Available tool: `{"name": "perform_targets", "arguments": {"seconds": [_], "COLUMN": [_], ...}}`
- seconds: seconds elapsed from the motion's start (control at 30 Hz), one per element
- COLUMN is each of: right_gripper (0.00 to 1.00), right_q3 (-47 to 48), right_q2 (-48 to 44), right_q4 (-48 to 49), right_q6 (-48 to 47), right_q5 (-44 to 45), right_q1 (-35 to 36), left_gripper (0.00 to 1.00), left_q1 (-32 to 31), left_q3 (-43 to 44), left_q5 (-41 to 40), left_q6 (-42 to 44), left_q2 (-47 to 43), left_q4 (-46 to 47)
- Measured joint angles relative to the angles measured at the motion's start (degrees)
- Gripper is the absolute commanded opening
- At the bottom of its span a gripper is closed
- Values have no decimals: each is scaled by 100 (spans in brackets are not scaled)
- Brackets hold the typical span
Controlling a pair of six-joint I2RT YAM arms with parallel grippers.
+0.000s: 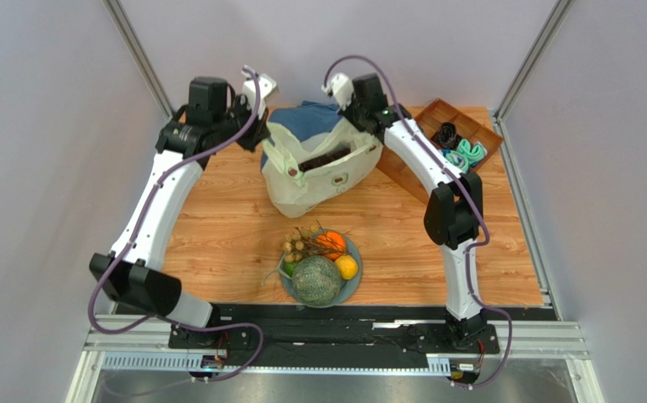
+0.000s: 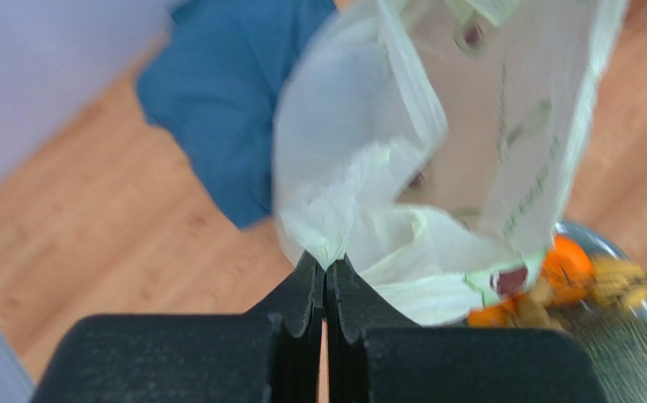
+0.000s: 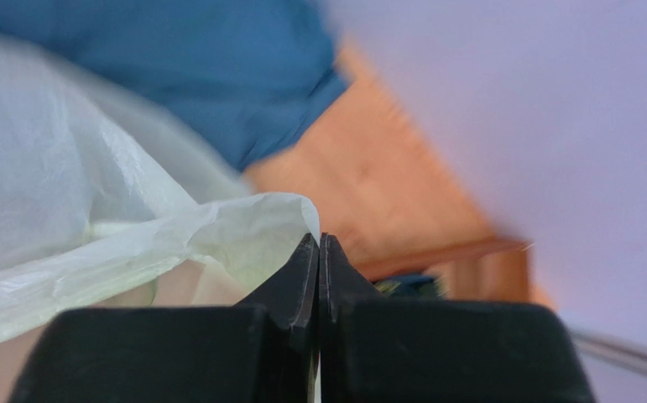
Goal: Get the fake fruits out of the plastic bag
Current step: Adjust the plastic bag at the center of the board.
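I read the left claw [image 2: 326, 270] as closed, its two black fingers pressed together on a fold of the plastic bag [image 1: 318, 180] at the bag's 9 o'clock edge. The right claw [image 3: 319, 242] is also closed. The wrist view is blurred, but the bag's thin rim runs right into the seam between the fingertips, so I log it as gripping the bag at the 3 o'clock edge. The bag hangs between the two claws with its mouth held open and facing up, and its base rests on the bench [image 1: 217, 227] in the far half. A dark item [image 1: 326, 157] lies inside the mouth; I cannot resolve what it is. The fake fruits that I can identify are out of the bag, piled on a grey plate [image 1: 353, 285] at 6 o'clock from the bag, near the arm bases: the netted green melon [image 1: 316, 281] at the near side, an orange [image 1: 331, 243] at its 12 o'clock, a yellow piece [image 1: 346, 267] at 2 o'clock, and small tan pieces [image 1: 295, 245] at 11 o'clock. A blue cloth [image 1: 314, 117] lies at 12 o'clock behind the bag. A wooden tray [image 1: 440, 109] at 2 o'clock from the bag holds rolled socks [image 1: 469, 153], green and black.
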Motion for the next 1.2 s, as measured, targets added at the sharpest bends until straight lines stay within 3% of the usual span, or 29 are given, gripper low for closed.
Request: {"name": "perform_targets", "arguments": {"seconds": [0.1, 0.17, 0.27, 0.37, 0.47, 0.67, 0.7, 0.8, 0.87, 0.9, 1.17, 1.2], "right_gripper": [0, 0, 0, 0, 0, 1, 32, 82, 89, 100, 100, 92], "right_q3": [992, 1167, 1099, 313, -785, -4575, -5077, -6260, -6459, -6459, -4754, -4570], "right_q2": [-33, -229, -577, -1298, -2216, -4590, -4835, -5176, -5086, -5058, -4916, -4916], "right_q4": [667, 1340, 2063, 2682, 2785, 2577, 2472, 1788, 1281, 1132, 664, 669], "right_q6": [295, 459, 629, 833, 984, 1281, 1325, 1478, 1523, 1528, 1386, 1314], "right_q5": [-177, -254, -256, -225, -223, -774, -887, -1329, -1639, -1749, -2975, -3180], "right_q1": [-173, -260, -332, -343, -343, -339, -330, -330, -330, -330, -133, -15], "left_gripper": [0, 0, 0, 0, 0, 0, 0, 0, 0, 0, 0, 0], "left_q1": [0, 0, -9, -59, -127, -400, -496, -791, -822, -822, -817, -817], "left_q3": [1368, 2330, 3383, 3582, 2664, -1300, -1659, -2500, -2699, -2710, -1980, -1838], "left_q5": [-297, -411, -415, -273, 144, 914, 979, 1088, 1038, 992, 348, 297], "left_q6": [28, 2, -61, -31, 15, 70, 68, -28, -129, -168, -487, -542], "left_q2": [782, 1274, 1746, 1672, 988, -1145, -1255, -1287, -1244, -1235, -1204, -1198], "left_q4": [297, 485, 804, 979, 1045, 796, 675, 444, 378, 376, 732, 800]}}
